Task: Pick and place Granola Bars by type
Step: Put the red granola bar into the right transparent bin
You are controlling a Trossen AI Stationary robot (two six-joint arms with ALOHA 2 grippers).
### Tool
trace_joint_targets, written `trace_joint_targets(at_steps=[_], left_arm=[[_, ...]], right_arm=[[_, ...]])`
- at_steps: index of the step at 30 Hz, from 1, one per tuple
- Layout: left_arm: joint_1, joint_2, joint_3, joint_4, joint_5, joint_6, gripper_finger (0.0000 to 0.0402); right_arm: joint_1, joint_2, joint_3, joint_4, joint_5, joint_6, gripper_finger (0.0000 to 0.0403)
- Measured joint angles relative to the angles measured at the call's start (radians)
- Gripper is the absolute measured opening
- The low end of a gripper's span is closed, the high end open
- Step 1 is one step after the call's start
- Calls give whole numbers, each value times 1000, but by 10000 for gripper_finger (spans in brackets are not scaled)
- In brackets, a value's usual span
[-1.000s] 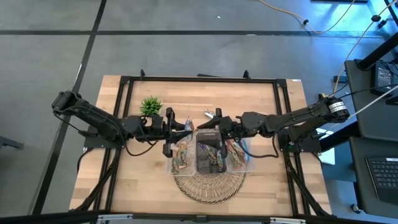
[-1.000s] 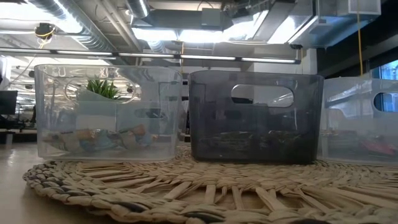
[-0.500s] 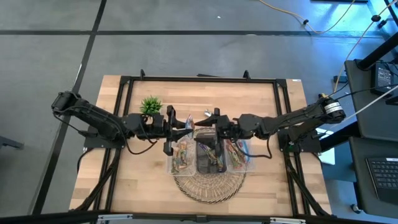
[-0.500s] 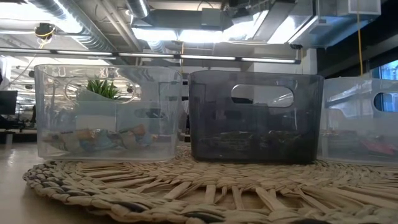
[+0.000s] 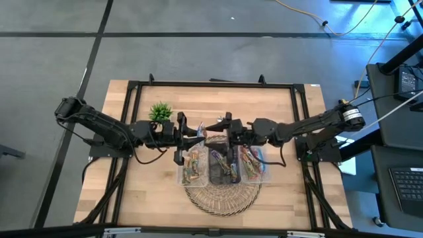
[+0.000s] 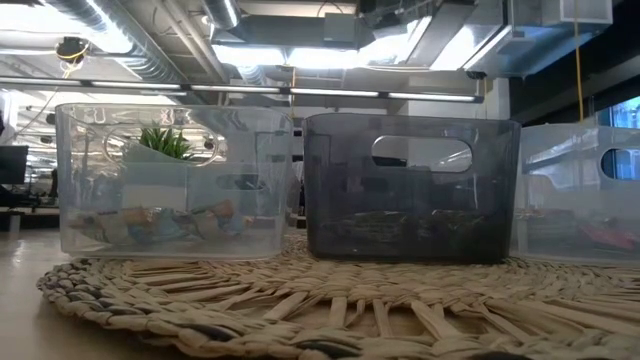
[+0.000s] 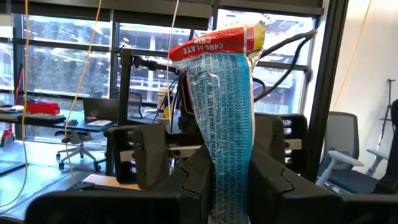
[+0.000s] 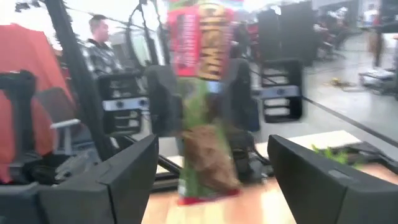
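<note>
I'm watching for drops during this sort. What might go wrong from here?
The left pincer holds the granola bar around its middle, facing the open right pincer. If it lets go before the right one shuts, the bar may fall outside the bins. The two pincers are close and might bump.

High view straight down; low view level, sharing bins [image 5: 225, 164].
</note>
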Motion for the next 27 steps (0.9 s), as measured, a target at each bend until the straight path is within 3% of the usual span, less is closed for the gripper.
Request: trace_joint_targets(at_steps=[8,21,27], left_arm=[[0,0,0,-3,-1,-1,65],[-1,0,0,-4,0,0,65],[-1,-1,0,-5,1,0,65]], right_arm=[[0,75,73,-15,-59,-3,289],[0,75,122,-145,-58,0,164],[0,75,122,-146,-58,-1,130]])
